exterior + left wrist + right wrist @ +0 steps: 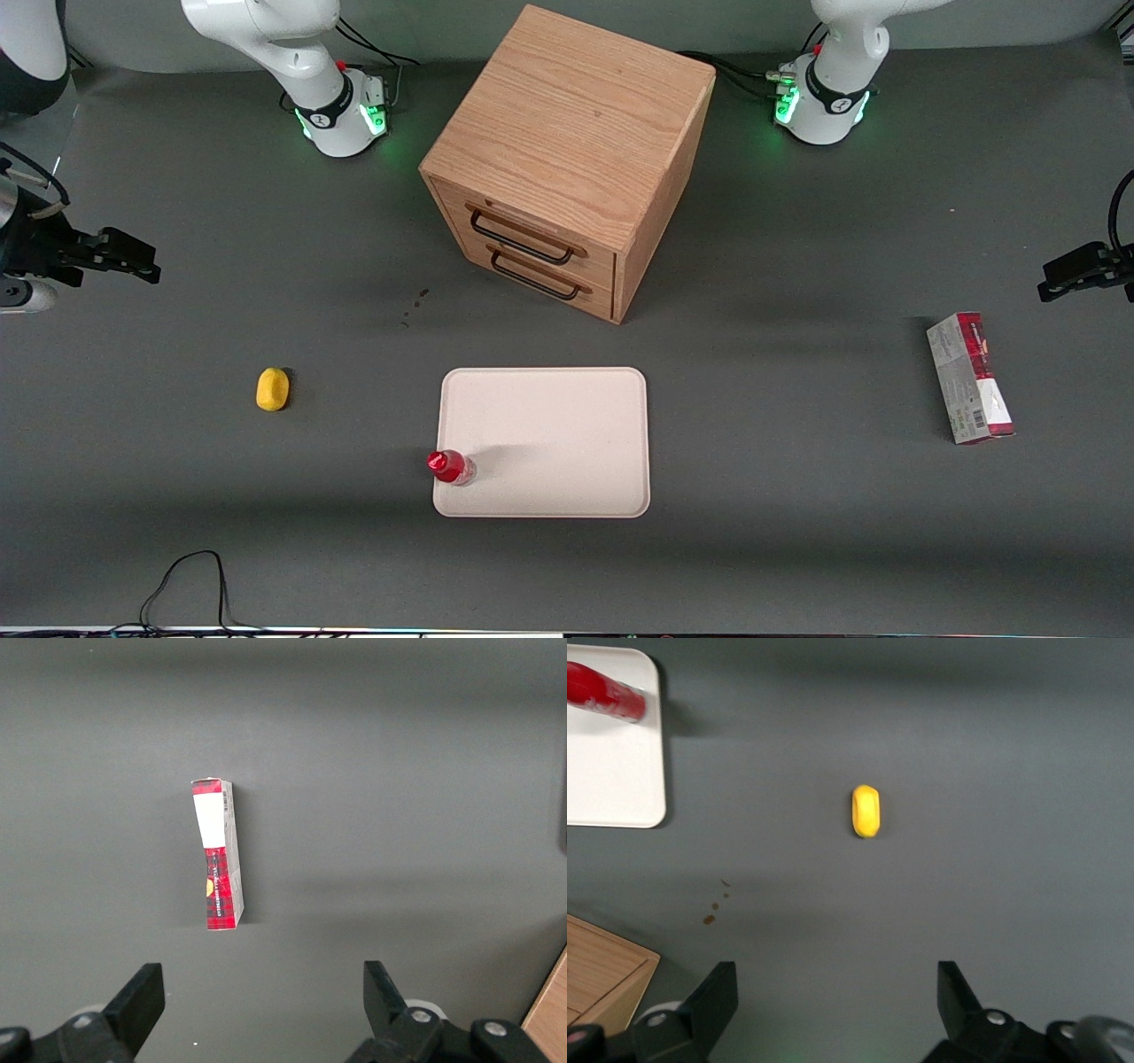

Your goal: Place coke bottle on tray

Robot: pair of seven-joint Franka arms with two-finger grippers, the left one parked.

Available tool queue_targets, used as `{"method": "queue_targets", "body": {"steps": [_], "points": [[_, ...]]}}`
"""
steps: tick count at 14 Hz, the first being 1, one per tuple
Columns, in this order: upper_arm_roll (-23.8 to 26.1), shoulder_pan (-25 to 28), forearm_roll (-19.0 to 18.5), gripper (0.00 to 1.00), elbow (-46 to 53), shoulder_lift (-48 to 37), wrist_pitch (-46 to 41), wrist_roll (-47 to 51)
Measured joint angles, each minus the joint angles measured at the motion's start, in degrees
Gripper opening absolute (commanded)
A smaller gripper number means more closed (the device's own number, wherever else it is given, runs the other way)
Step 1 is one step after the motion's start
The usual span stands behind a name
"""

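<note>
Your coke bottle [451, 466] is standing upright on the tray [567, 425], right at the corner nearest the front camera on the working arm's side, just inside the low rim. From the right wrist camera you see the same thing: the bottle [602, 691] sits on the tray [616, 780] close to its edge.

Your gripper [133, 263] is nowhere near it. It hangs above the surface [266, 532] well off toward the working arm's end, well apart from the tray and the bottle. The jaws are spread wide with nothing between them; the wrist camera shows the gripper [837, 1001] with only bare grey surface in the gap.

A little yellow lump [273, 389] lies on the surface between your gripper's end and the tray, farther from the front camera than the bottle.

The wooden drawer cabinet [567, 159] sits farther from the front camera than the tray, both drawers shut. A red-and-grey carton box [969, 377] lies flat toward the parked arm's end.
</note>
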Motion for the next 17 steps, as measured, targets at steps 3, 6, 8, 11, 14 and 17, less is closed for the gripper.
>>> {"method": "queue_targets", "body": {"steps": [3,6,8,11,14,17], "points": [[-1.22,-0.02,0.0,1.0,0.11,-0.28,-0.44,-0.06],[-1.2,-0.01,0.0,1.0,0.89,-0.75,-3.08,0.57],[-1.23,0.0,0.0,1.0,1.0,-0.84,-3.57,1.1],[-1.78,0.24,0.01,1.0,0.98,-0.81,-3.64,1.2],[-2.83,0.7,0.01,1.0,0.97,-0.73,-3.64,1.21],[-3.0,0.71,0.64,1.0,0.93,-0.73,-3.68,1.2]]}}
